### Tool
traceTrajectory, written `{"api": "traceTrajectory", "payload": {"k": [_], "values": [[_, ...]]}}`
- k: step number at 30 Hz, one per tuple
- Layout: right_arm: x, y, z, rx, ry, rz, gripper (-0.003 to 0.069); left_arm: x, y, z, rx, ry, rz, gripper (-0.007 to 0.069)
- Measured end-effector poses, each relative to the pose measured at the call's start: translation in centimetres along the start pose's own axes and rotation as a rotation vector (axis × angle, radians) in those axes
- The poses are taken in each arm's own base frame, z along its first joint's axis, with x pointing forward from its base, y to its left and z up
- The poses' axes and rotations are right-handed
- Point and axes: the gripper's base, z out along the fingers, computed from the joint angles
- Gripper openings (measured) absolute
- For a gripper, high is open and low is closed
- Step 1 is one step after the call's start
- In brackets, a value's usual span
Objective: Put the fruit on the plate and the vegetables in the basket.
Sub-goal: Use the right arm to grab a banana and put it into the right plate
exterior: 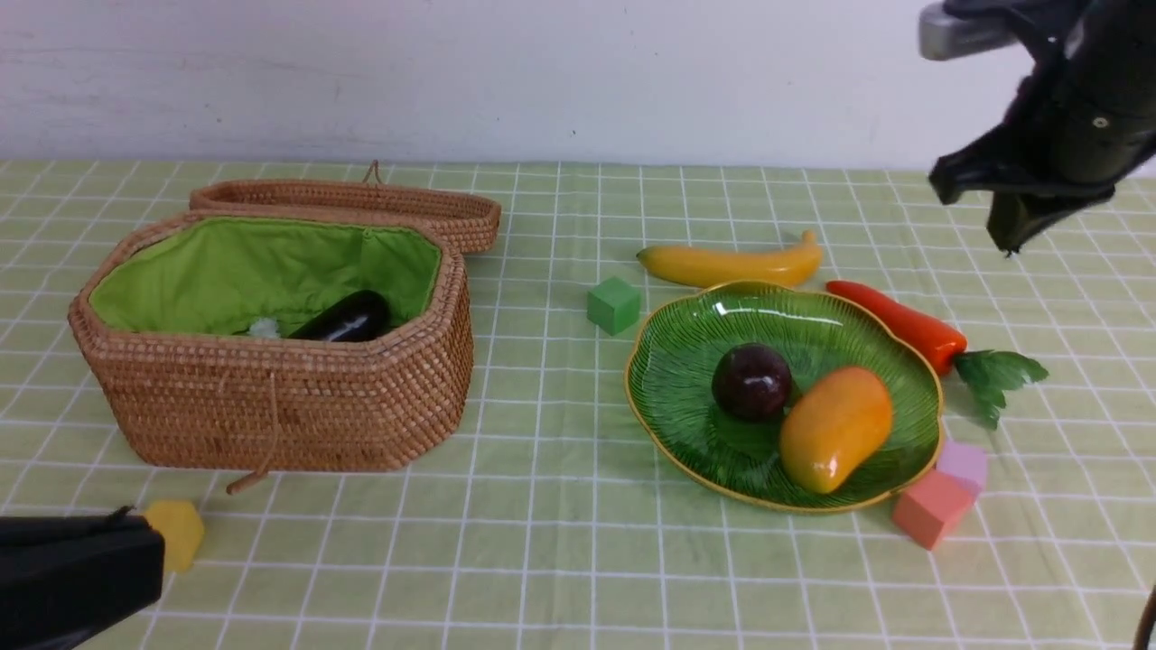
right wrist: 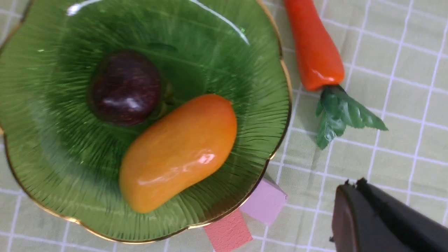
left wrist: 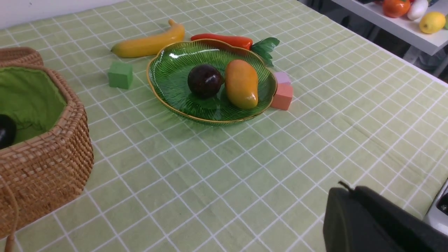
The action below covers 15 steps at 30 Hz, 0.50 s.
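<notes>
The left end effector (exterior: pixel 108 560) hangs high at the bench's (exterior: pixel 542 560) near-left corner, beside a yellow block (exterior: pixel 176 533); its jaws are shut. The open basket (exterior: pixel 271 406) holds the eggplant (exterior: pixel 348 318). A green block (exterior: pixel 614 304) lies between basket and plate (exterior: pixel 686 361). The banana (exterior: pixel 731 264) lies on the bench just behind the plate. On the plate rest the round purple fruit (exterior: pixel 751 381) and the mango (exterior: pixel 835 426), side by side. The carrot (exterior: pixel 894 320) lies along the plate's right rim. The right end effector (exterior: pixel 1011 239) hangs high above the carrot, its jaws shut.
</notes>
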Motion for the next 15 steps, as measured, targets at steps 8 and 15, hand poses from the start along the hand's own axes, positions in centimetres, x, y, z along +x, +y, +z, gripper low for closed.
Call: {"api": "traceTrajectory", "payload": {"k": [8, 15], "values": [[-2.5, -1.0, 5.4, -0.219, -0.082, -0.026, 0.0108, 0.0, 0.0, 0.0, 0.001, -0.001, 0.000, -0.0008], [-7.1, -1.5, 9.8, -0.239, -0.180, 0.009, 0.0288, -0.1, 0.0, 0.0, 0.001, -0.009, -0.001, -0.0008]]}}
